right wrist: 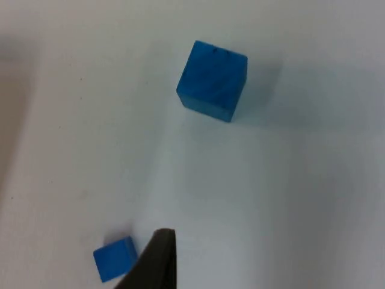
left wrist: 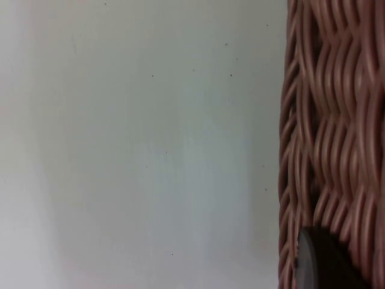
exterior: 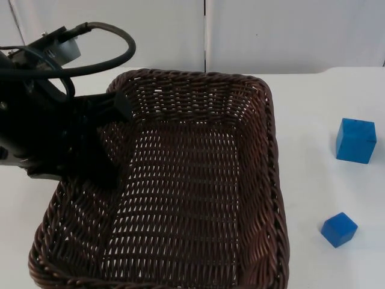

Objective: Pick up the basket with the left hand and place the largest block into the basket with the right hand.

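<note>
Left gripper pinches the left wall of the brown wicker basket, one finger inside. Right of the basket, on the white table, stand the larger blue block and, nearer, the smaller blue block. Right gripper's state: empty; open or closed, cannot tell.

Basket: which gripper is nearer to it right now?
Left. The left gripper is at the basket's left rim; the right gripper hangs over the two blue blocks, off the basket's right side.
</note>
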Tool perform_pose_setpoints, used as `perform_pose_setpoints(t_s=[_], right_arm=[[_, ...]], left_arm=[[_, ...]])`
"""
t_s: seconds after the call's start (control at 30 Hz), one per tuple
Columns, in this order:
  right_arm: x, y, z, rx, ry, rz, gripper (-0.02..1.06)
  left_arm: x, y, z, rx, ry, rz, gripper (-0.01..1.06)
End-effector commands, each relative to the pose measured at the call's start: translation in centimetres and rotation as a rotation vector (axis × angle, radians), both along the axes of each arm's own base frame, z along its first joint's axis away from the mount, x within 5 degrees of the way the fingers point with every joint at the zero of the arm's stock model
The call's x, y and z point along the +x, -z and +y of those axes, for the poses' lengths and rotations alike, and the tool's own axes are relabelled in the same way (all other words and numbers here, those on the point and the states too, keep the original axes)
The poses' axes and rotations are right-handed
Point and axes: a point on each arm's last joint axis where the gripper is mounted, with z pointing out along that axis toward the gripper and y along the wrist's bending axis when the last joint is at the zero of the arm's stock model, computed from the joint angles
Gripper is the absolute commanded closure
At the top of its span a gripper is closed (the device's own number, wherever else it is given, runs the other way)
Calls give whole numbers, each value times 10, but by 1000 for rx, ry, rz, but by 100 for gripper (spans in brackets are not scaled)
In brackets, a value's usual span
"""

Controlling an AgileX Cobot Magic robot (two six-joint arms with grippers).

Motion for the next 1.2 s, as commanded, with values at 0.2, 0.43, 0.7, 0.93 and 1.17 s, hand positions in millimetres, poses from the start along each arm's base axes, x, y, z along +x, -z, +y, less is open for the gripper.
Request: perform_pose_setpoints(t_s=[0.2,0.43,0.7,0.93,1.17], right_arm=[[48,0,0,-12,-24,14,-1],[89,22,15,14,-47,107,-1],[119,57,56,-43,-41,189,-1],[137,102,66,-40,107,250,-1],[151,149,74,6,190,265,3]], left_arm=[[-1,-4,0,-23,-24,-10,105],[-1,-4,0,-23,-24,-10,105],[-1,-4,0,-23,-24,-10,105],[-1,-4,0,-23,-24,-10,105],[-1,-4,0,-23,-24,-10,105]])
